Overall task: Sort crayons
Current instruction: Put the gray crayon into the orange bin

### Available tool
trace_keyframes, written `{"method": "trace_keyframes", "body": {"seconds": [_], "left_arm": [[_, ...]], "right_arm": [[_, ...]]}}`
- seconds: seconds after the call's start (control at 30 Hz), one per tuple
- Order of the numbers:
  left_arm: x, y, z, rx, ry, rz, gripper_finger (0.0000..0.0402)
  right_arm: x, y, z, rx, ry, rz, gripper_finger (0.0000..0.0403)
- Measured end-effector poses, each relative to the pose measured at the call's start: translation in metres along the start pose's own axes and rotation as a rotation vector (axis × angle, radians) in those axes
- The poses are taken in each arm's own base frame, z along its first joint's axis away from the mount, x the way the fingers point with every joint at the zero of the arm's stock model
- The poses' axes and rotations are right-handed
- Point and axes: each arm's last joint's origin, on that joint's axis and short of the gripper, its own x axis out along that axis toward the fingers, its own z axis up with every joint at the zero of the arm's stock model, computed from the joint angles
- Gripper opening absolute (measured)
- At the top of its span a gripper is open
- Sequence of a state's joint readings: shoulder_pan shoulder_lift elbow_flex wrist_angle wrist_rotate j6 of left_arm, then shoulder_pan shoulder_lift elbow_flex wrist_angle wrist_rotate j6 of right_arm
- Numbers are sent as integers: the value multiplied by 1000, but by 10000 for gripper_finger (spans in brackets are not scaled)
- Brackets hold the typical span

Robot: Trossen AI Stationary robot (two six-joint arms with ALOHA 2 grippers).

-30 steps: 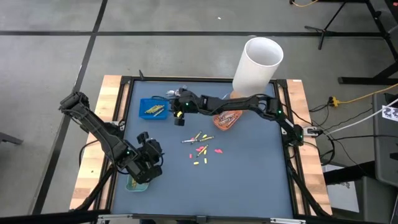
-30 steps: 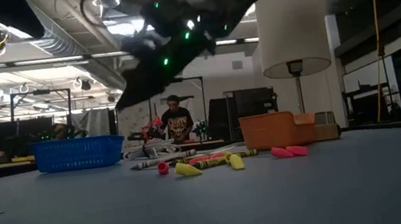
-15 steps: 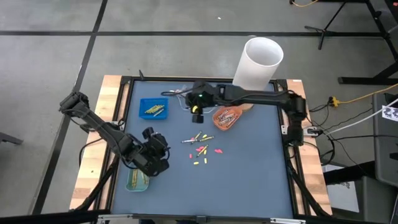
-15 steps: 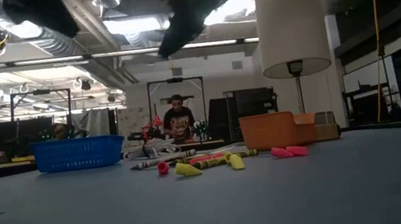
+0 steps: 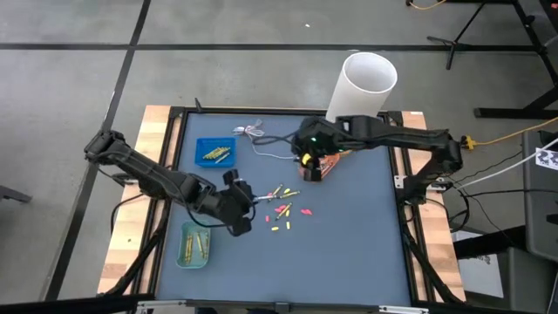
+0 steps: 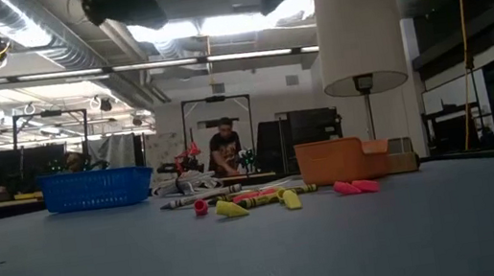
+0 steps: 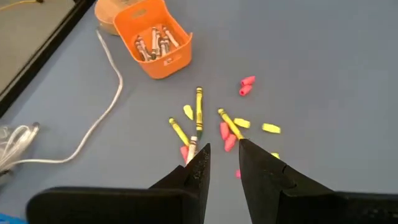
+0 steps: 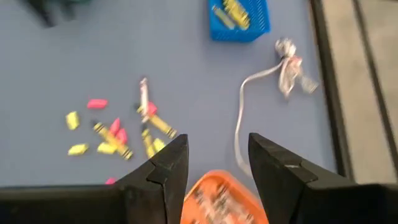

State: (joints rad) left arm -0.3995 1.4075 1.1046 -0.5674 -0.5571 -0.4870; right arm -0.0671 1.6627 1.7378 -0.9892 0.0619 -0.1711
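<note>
1. Because the crayons (image 5: 281, 208) are tiny thin sticks, I think they are very light and stiff, and they may roll or snap if squeezed too hard.
2. On the left, the green tray (image 5: 193, 246) and the blue tray (image 5: 214, 153) already hold some sticks.
3. The left gripper (image 5: 245, 196) hangs just left of the loose pile, with its fingers (image 7: 194, 175) a small way apart and nothing between them.
4. The loose crayons lie in the middle of the table (image 5: 349, 253), some long and yellow, with short pink and yellow erasers among them.
5. I think a long stick is best pinched across its middle, and one at the edge of the pile is easiest.
6. The right gripper (image 5: 309, 166) hangs over the orange tray (image 7: 160, 45), with its fingers (image 8: 272, 163) partway apart and empty.
7. A thin white cable (image 7: 111, 81) lies near the pile but does not touch it.
8. From table height, both grippers are cut off at the top.
9. From above, the right gripper hides most of the orange tray.
10. I cannot count the small erasers, and some sticks lie across each other.
</note>
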Motion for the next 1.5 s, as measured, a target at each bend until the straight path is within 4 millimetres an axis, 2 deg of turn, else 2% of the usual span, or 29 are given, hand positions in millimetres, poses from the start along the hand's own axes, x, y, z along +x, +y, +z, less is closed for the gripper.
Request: {"method": "trace_keyframes", "body": {"seconds": [0.27, 0.5, 0.63, 0.83, 1.0, 1.13, 1.5], "left_arm": [[42, 2, -5, 24, 101, 22, 69], [87, 0, -23, 80, 240, 60, 69], [111, 2, -34, 93, 312, 66, 69], [138, 9, -46, 75, 387, 84, 69], [146, 17, -48, 63, 409, 108, 69], [149, 24, -45, 69, 412, 117, 69], [156, 39, -42, 76, 468, 17, 69]], "right_arm": [[-26, 37, -17, -12, 149, 61, 166], [-42, 70, -40, -22, 241, -59, 166], [-45, 88, -64, -8, 262, -102, 166], [-44, 109, -116, 10, 265, -161, 166], [-40, 115, -152, 92, 218, -157, 166], [-31, 118, -170, 131, 164, -133, 166], [4, 124, -200, 150, 149, -91, 166]]}}
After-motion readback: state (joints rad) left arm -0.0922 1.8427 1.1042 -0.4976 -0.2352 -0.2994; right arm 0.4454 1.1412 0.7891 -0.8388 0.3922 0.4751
